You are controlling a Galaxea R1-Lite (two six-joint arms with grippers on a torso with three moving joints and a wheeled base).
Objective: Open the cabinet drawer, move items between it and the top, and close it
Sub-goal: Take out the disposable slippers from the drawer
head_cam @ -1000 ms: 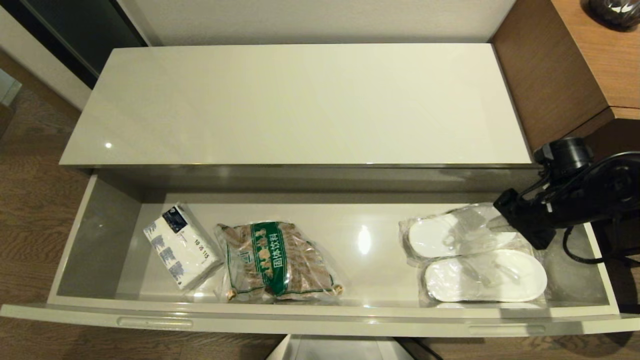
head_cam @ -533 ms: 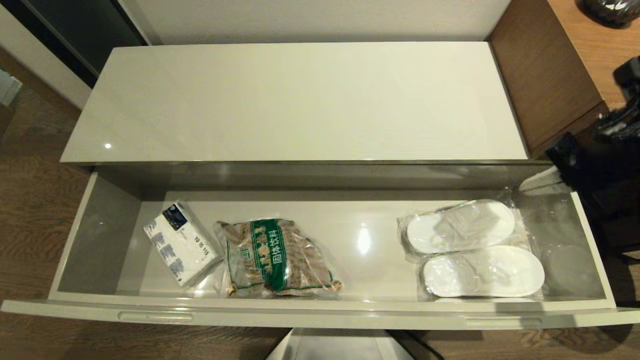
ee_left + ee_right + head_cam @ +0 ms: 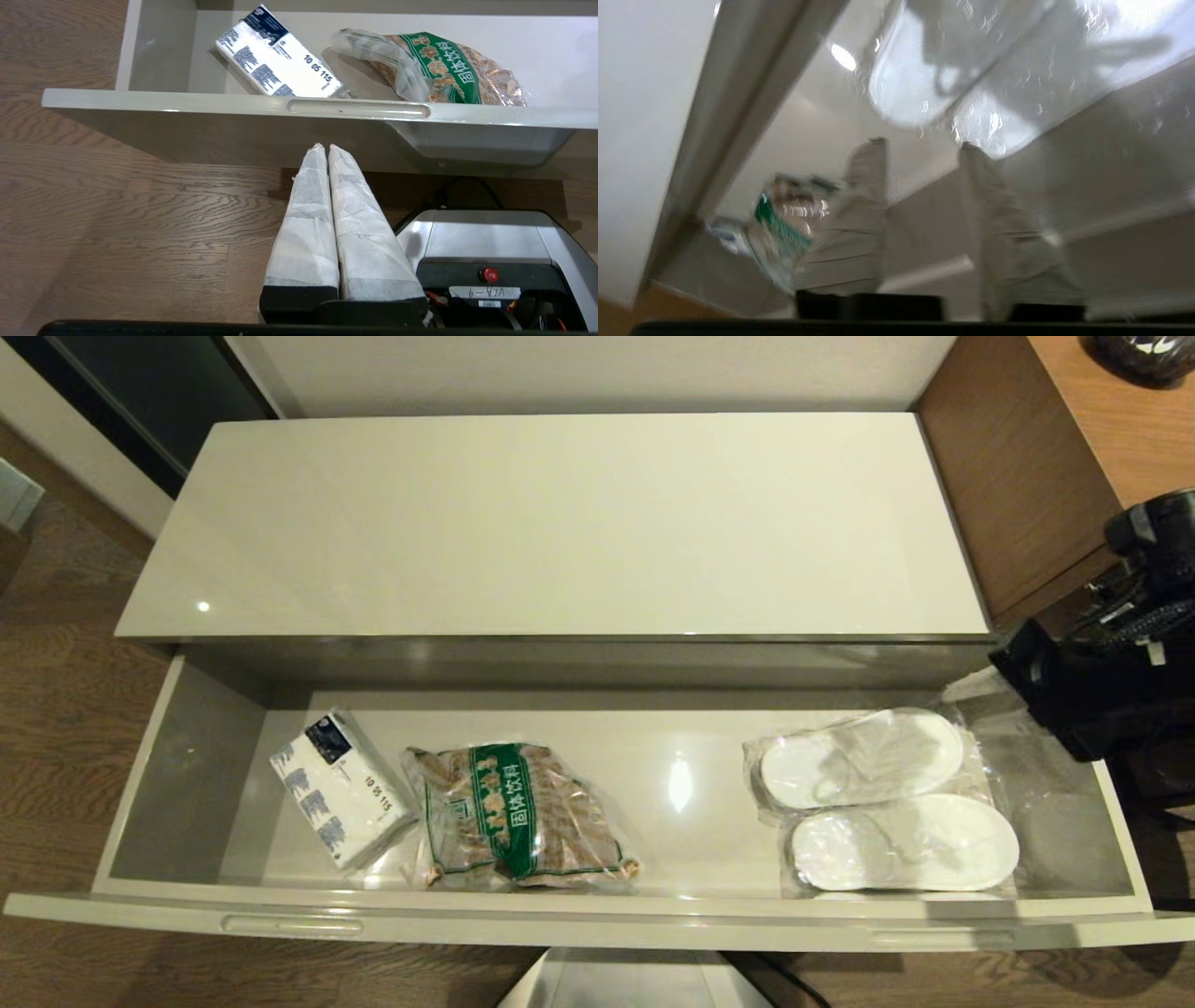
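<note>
With the cabinet drawer [image 3: 597,919] open, the right end effector [image 3: 920,144], fingers apart and empty, must descend onto the bagged slippers [image 3: 882,803]; the left end effector [image 3: 327,148] rests shut

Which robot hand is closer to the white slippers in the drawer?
The right. The right gripper hangs open at the drawer's right end, just beyond the slippers. The left gripper is shut, below the drawer front near its other end.
</note>
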